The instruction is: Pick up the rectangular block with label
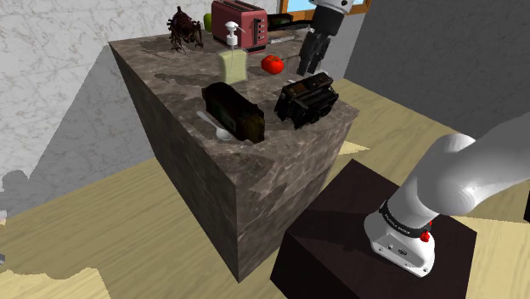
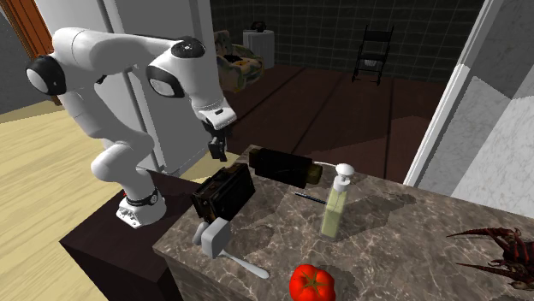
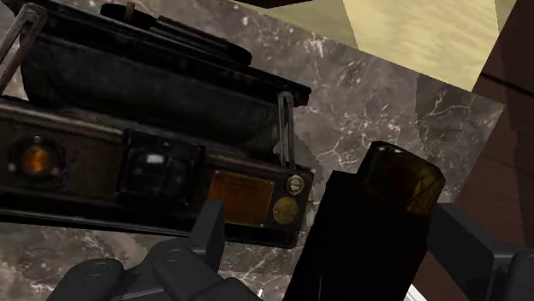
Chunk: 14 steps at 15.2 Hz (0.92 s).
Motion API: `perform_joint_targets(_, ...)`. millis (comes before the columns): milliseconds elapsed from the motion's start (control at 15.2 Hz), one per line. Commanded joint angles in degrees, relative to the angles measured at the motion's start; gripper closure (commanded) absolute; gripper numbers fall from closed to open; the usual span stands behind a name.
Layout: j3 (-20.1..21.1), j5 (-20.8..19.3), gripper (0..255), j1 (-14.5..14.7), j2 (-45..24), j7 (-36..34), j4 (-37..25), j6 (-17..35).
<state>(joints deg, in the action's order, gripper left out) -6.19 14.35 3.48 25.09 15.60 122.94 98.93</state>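
Approach step. Black end effector (image 2: 217, 152) open, hovering over dark rectangular block with olive label (image 2: 282, 165), which lies on marbled stone counter (image 2: 402, 248). Block apparently between fingers, untouched. Next: lower, straddle, squeeze.

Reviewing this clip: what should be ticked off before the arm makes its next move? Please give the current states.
1. The tool is open: ok.
2. The dark rectangular block lies flat on the counter, unheld: ok.
3. Block sits between the fingers in the wrist view: ok.
4. Tool low enough to close on it: not ok, it hangs above.
5. Room beside the black camera-like box: cannot tell.
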Motion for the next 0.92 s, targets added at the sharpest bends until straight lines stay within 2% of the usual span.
perform_joint_targets(0, -2.7, 5.4, 0, 0.9, -5.6, 2.8, -3.0, 0.3)
perform_joint_targets(396, -8.8, 23.1, 0, 1.7, -22.6, 11.5, -13.4, -3.8)
perform_joint_targets(660, -9.8, 35.4, 0, -0.1, -34.7, 15.6, -21.7, -9.4)
perform_joint_targets(858, -8.8, 44.1, 0, -2.4, -43.8, 16.9, -28.6, -14.0)
